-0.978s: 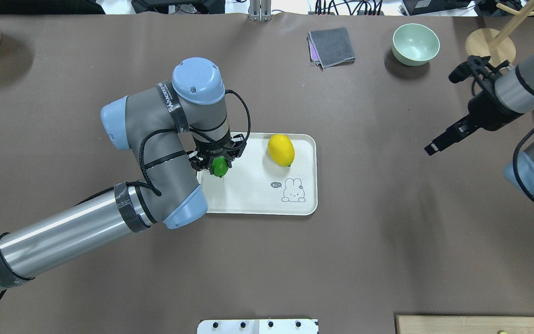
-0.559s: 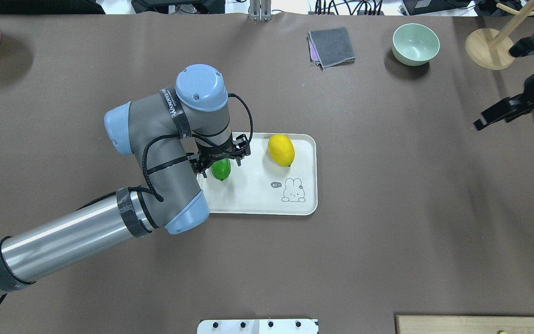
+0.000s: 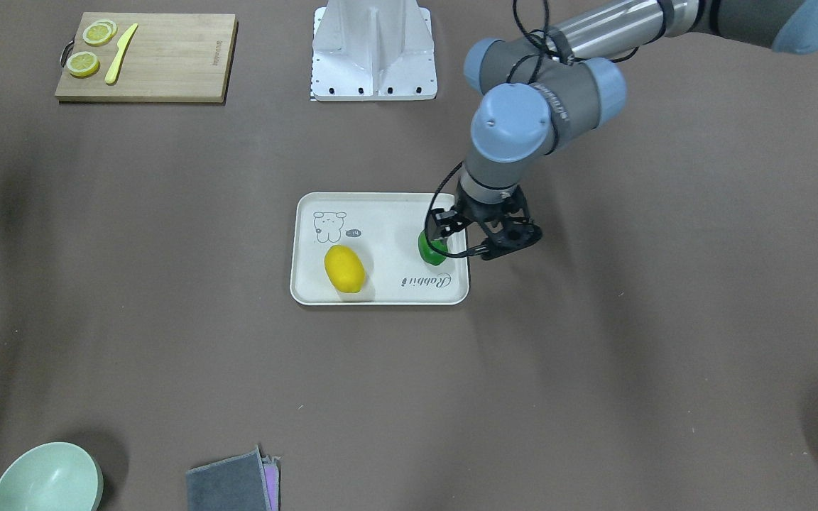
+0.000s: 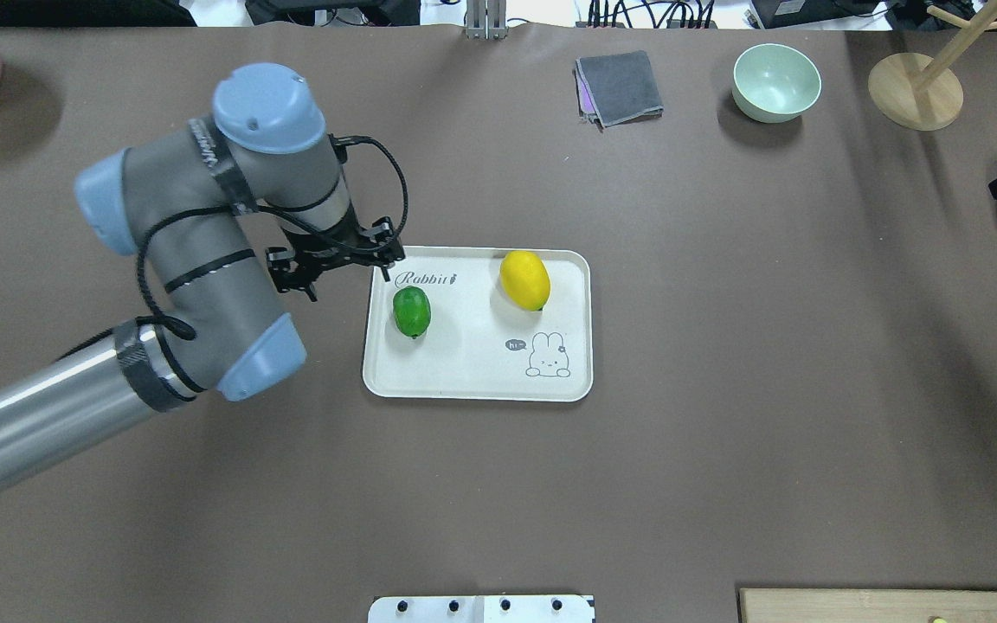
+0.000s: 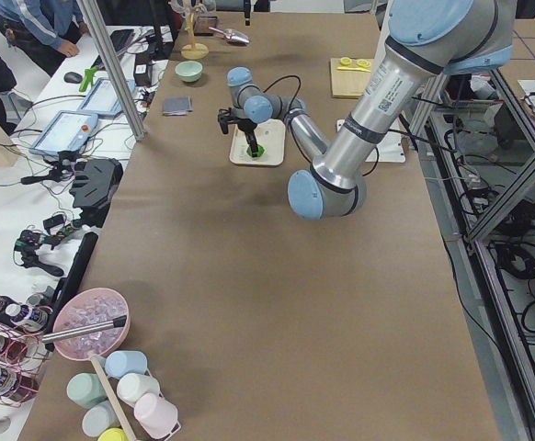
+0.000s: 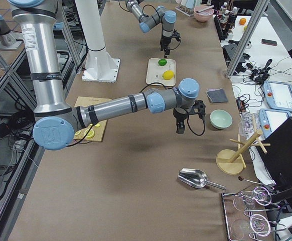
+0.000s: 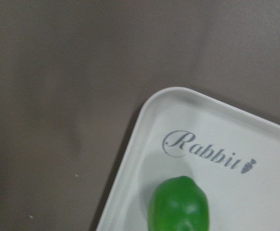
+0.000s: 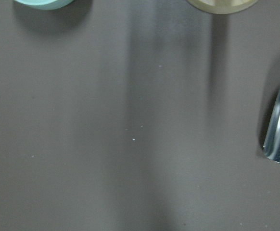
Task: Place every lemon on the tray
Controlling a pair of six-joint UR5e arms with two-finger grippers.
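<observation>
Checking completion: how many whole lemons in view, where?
2. Yellow lemon on the tray, near the rabbit drawing; green lemon on the tray, by the lettering. None seen elsewhere.

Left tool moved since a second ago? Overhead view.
Yes. The left tool was over the green lemon; it has shifted toward the view's left and now sits at the tray's far-left corner.

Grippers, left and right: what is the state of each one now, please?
Left gripper: jaws open, holding nothing; the glossy green oval lemon lies free on the off-white rectangular tray.
Right gripper: jaws open, holding nothing.
</observation>
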